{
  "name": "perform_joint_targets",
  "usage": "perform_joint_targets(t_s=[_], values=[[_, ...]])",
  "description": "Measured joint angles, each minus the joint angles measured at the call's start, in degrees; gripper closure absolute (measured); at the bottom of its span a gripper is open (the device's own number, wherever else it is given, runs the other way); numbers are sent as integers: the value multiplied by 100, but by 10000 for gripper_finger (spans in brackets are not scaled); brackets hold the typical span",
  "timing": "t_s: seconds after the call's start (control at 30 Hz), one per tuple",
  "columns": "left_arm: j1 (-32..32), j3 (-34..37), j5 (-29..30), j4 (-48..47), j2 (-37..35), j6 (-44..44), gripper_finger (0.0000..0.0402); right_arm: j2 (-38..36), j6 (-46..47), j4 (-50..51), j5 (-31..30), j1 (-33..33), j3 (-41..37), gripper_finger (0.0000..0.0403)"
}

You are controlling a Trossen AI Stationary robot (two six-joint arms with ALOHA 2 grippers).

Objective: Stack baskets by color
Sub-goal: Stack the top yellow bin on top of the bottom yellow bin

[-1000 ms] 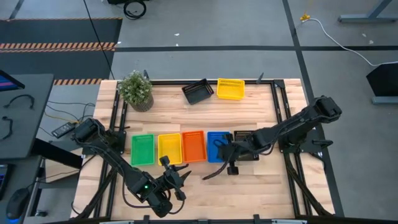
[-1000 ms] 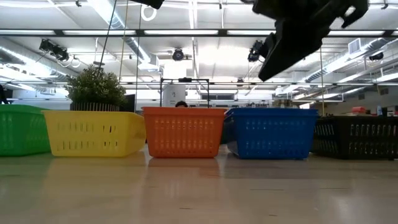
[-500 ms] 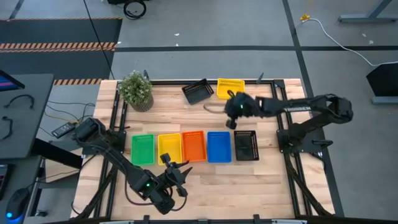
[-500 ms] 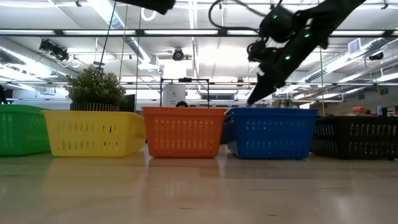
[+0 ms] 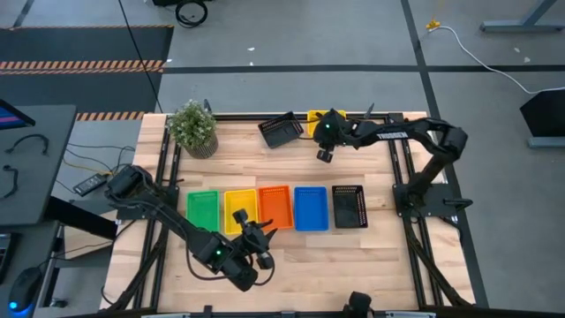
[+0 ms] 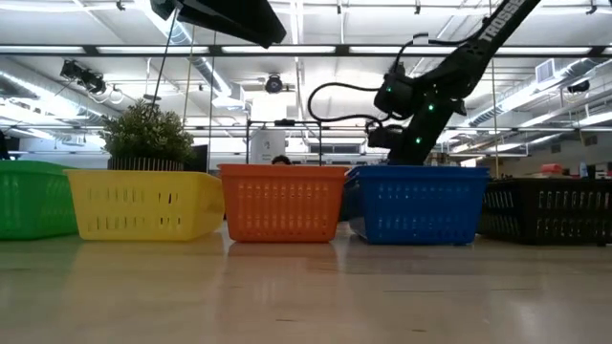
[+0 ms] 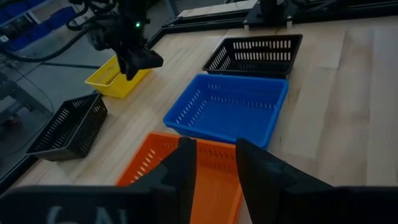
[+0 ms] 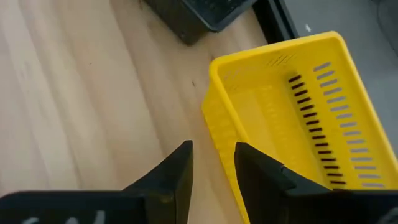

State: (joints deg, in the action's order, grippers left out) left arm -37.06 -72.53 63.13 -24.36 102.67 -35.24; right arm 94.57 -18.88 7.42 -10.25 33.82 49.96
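Five baskets stand in a row on the table: green (image 5: pixel 202 212), yellow (image 5: pixel 237 210), orange (image 5: pixel 274 207), blue (image 5: pixel 311 208) and black (image 5: pixel 350 205). At the far edge rest a second black basket (image 5: pixel 280 130) and a second yellow basket (image 8: pixel 292 112). My right gripper (image 8: pixel 211 168) hangs open over that yellow basket's near corner, slanting down, with nothing between its fingers; whether a finger touches the wall I cannot tell. My left gripper (image 7: pixel 214 168) stands open near the front edge, before the orange basket (image 7: pixel 186 168), holding nothing.
A potted plant (image 5: pixel 192 128) stands at the far left corner. Bare wood lies between the row and the far baskets, and in front of the row. Dark frame rails (image 5: pixel 399 168) run along the table's left and right sides.
My right gripper has swung from the front of the row, near the blue and black baskets, toward the far edge and now hangs over the far yellow basket, tipped further downward. My left gripper has drifted slightly toward the table's right edge. No basket has moved.
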Motion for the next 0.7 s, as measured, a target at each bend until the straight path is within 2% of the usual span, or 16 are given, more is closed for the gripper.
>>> perform_joint_targets(t_s=[0.27, 0.37, 0.53, 0.6, 0.7], values=[[-4, 0, -2, 2, 0, 2, 283, -4, -475, 51, 393, 117, -9, 296], [-2, 0, -2, 5, 0, 2, 283, -91, -629, 200, 493, 104, -10, 323], [-15, 0, -2, 7, 0, 2, 283, -466, -870, 496, 1052, -27, -12, 371], [-14, 0, -2, 10, 0, 2, 283, -651, -965, 570, 1074, -87, -12, 378], [-13, 0, -2, 11, 0, 2, 283, -792, -1143, 559, 717, -149, -12, 370]])
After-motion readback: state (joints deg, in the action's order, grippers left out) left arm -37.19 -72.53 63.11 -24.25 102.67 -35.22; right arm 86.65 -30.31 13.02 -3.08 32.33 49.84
